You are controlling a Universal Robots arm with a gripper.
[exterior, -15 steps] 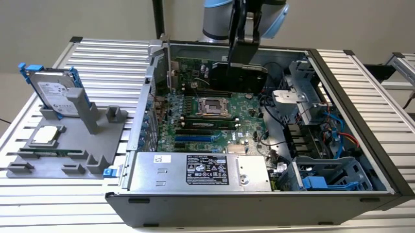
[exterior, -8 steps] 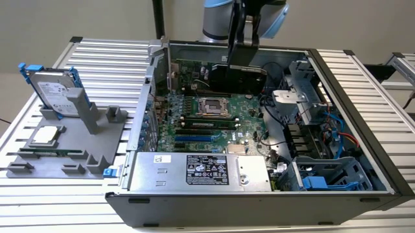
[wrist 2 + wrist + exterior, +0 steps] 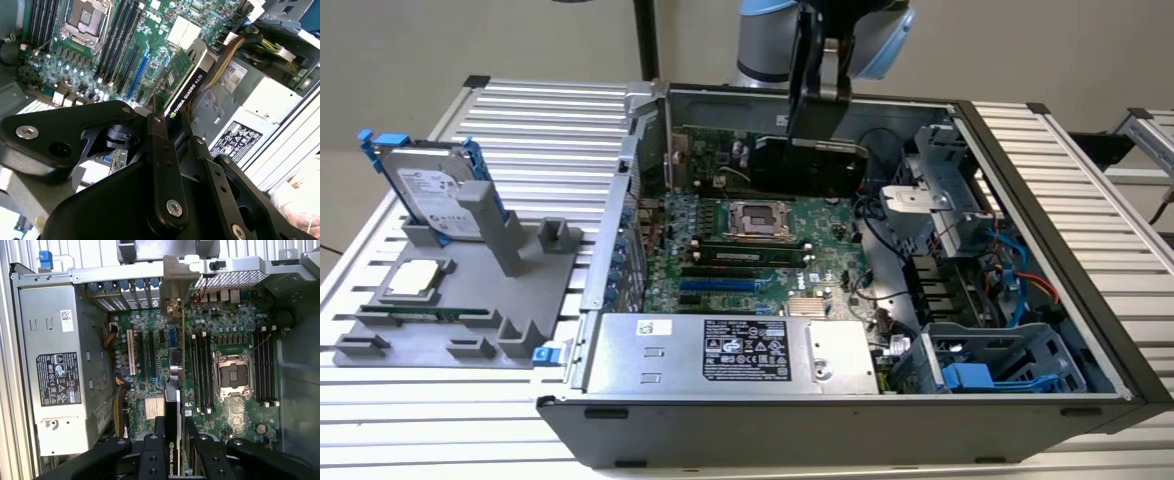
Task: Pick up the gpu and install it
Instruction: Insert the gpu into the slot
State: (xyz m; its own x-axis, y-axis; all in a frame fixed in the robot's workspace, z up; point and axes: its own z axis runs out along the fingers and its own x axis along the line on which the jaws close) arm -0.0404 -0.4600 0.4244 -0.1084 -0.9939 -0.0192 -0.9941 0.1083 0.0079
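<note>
As the arm [image 3: 817,40] hangs vertical over the case [image 3: 1067,290], tool [image 3: 173,434] clamped on gpu [image 3: 172,390], above motherboard [image 3: 761,255].

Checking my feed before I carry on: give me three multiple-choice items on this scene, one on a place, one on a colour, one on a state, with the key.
1. Where is the gpu?
A. on the grey fixture
B. above the motherboard, inside the case
C. on the power supply

2. What colour is the hard drive's frame?
A. blue
B. red
C. yellow

3. How is the end effector?
A. open, clear of the card
B. shut on nothing
C. shut on the gpu

Key:
1 B: the card hangs over the board, within the case walls.
2 A: blue edges border the drive.
3 C: in both wrist views its fingers clamp the card's edge.
</note>
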